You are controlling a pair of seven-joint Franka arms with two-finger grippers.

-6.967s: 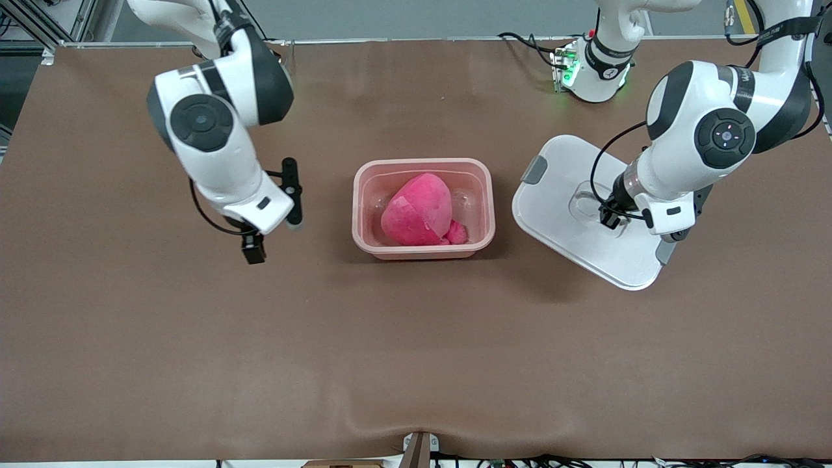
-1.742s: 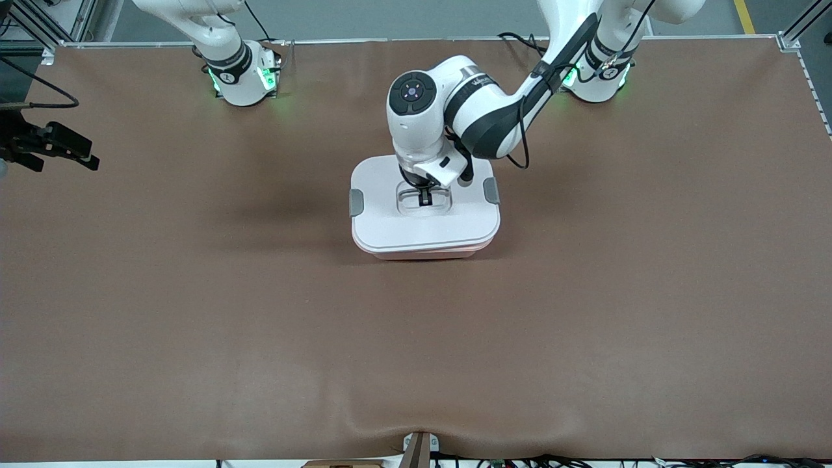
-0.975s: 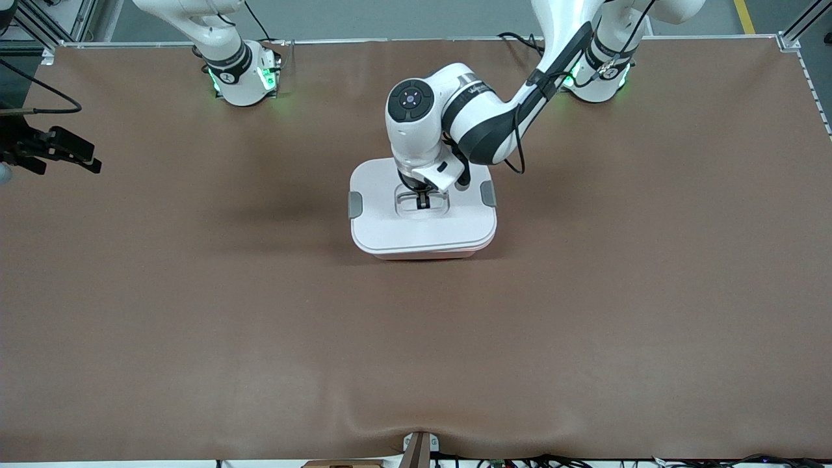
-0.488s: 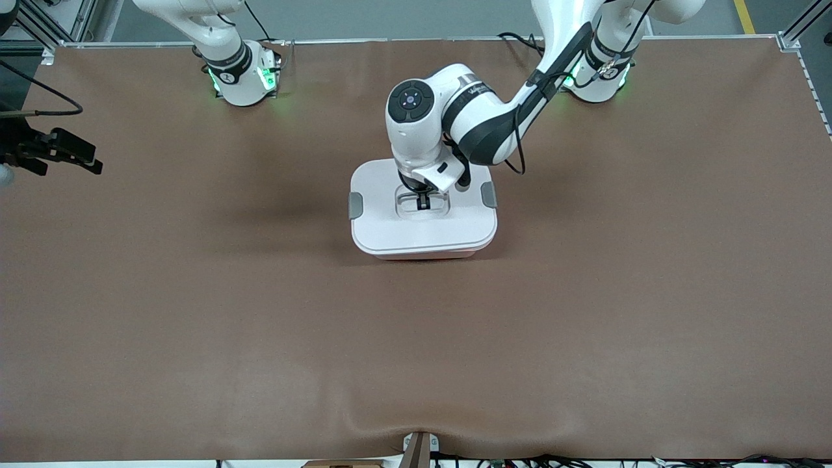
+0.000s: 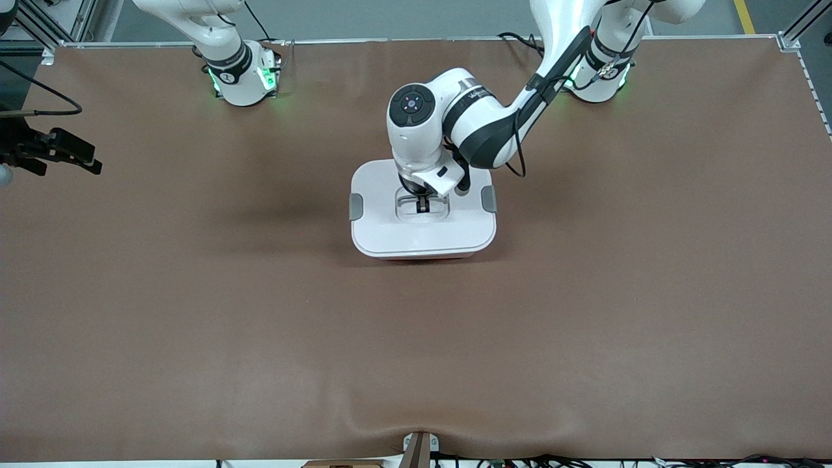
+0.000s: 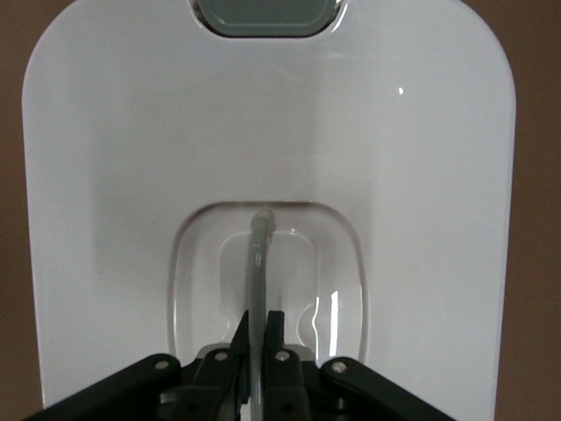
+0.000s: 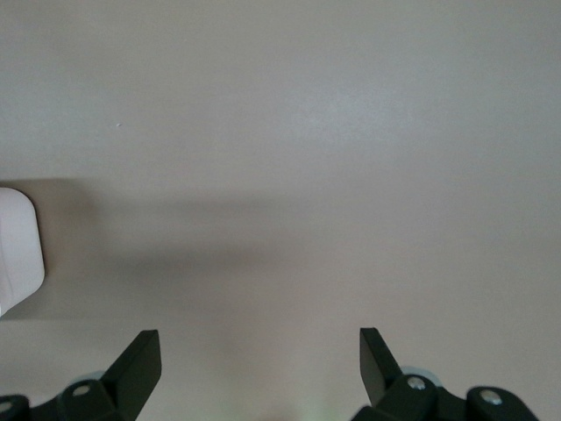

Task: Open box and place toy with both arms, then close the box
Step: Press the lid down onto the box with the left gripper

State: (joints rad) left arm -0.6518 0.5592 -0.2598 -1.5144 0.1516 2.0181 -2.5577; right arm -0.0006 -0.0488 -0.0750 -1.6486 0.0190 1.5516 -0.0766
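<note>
The box (image 5: 426, 257) stands mid-table, only a thin pink strip of it showing under its white lid (image 5: 422, 229). The lid lies flat on it, with grey clips (image 5: 355, 207) (image 5: 489, 199) at both ends. My left gripper (image 5: 421, 205) reaches down into the lid's central recess. In the left wrist view it (image 6: 259, 324) is shut on the thin grey handle (image 6: 258, 259) of the lid (image 6: 263, 114). The toy is hidden under the lid. My right gripper (image 5: 62, 159) waits open at the right arm's end of the table, holding nothing (image 7: 259, 351).
The brown mat (image 5: 585, 312) covers the whole table. Both arm bases (image 5: 240, 78) (image 5: 601, 78) stand at the table edge farthest from the front camera. A small bracket (image 5: 419, 448) sits at the nearest edge. A white object (image 7: 17, 250) shows at the border of the right wrist view.
The lid has moved from beside the box onto it, so little pink shows beneath it. The left gripper stays shut on the handle. The right arm has moved up and away from the box.
</note>
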